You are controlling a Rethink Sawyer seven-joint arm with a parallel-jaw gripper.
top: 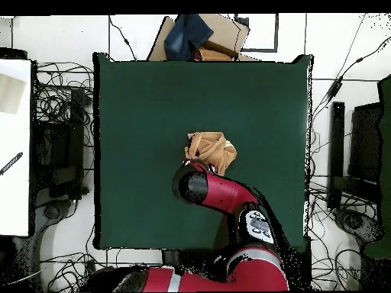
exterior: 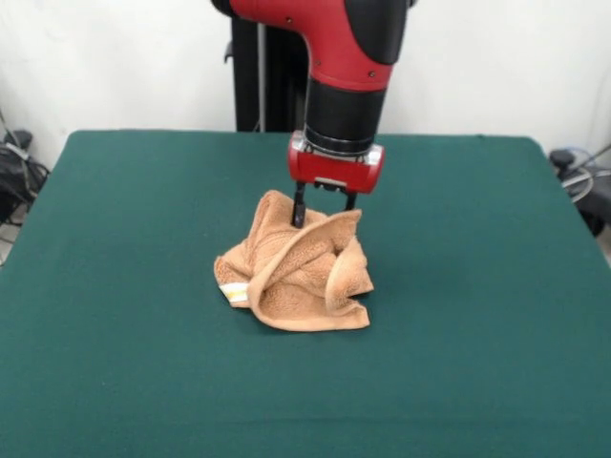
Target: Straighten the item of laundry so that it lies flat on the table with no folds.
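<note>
- One crumpled towel [exterior: 294, 271] sits mid-surface in the front view, and your gripper [exterior: 324, 206] has its jaws down on the top ridge, open around a raised fold, with the white-yellow tag [exterior: 230, 294] low at the picture's left.
- Watch out: if you catch several layers, pulling may drag the whole bundle across the green surface [exterior: 477, 286] rather than open it, or the terry may slip free.
- From overhead, the towel [top: 211, 149] lies near the centre, just beyond the arm. Plenty of bare surface [top: 137, 114] surrounds it; cables and equipment crowd the floor, with a box at the far edge.
</note>
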